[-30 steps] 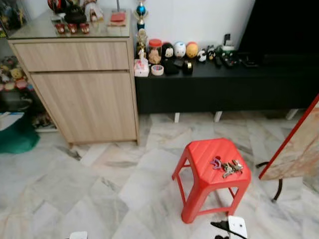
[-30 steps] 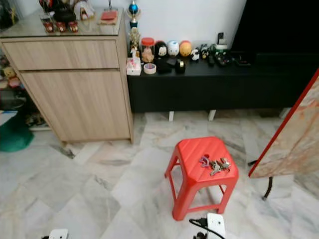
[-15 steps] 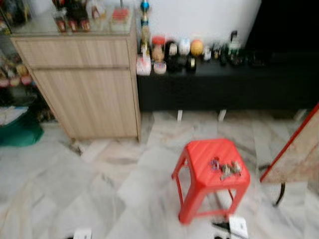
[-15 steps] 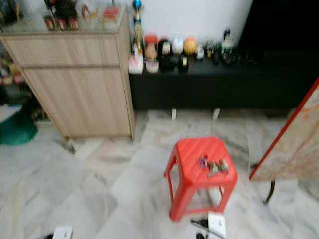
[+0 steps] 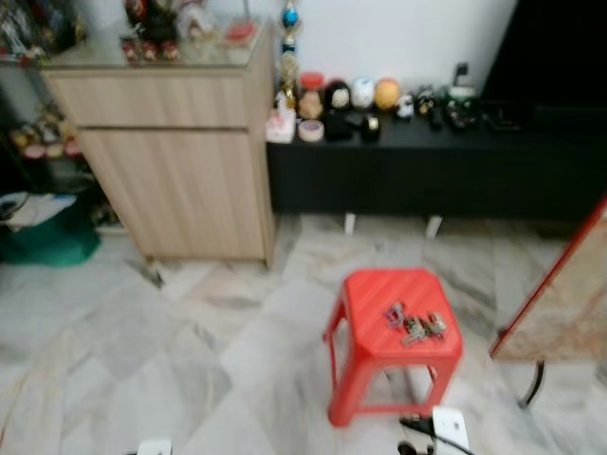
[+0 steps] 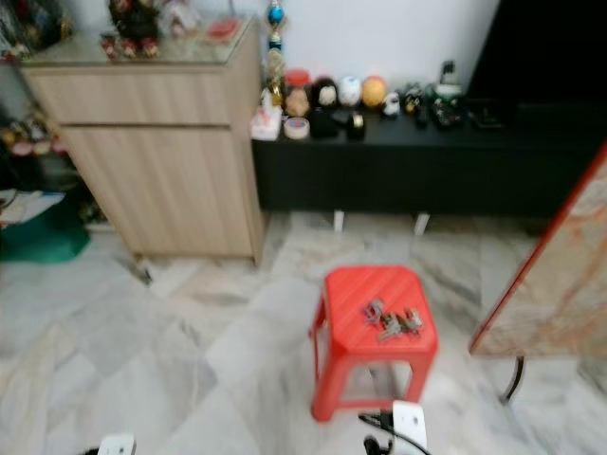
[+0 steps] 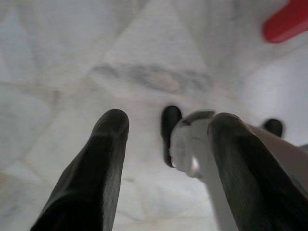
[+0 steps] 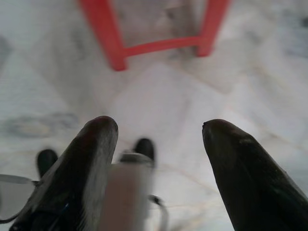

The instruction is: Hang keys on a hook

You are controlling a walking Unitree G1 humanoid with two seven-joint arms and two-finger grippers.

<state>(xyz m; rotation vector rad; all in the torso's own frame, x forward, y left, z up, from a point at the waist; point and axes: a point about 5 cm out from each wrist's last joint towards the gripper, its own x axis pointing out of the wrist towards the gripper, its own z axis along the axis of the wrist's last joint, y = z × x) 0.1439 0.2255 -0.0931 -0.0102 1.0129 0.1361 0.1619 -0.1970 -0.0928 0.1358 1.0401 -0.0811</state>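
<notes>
Head views slightly blurred. Far left: green bag on the floor beside a light wood cabinet standing against the wall, small figurines on its glass top. Right of the cabinet: low black tabletop along the white wall, carrying a row of small round toys and a roll of tape. Grey-veined marble floor in front.

Centre-right: red plastic stool on the floor, well apart from cabinet and black tabletop. Keys lie in a loose bunch on the stool seat, toward its right side; not held by anything. Far right: red-edged board leaning at a tilt.

Left hand: hangs over bare marble, fingers spread apart, nothing between them; a stool leg shows red in the corner of its wrist view.

Right hand: fingers spread, empty, aimed at the floor just before the stool's lower legs and crossbar.
</notes>
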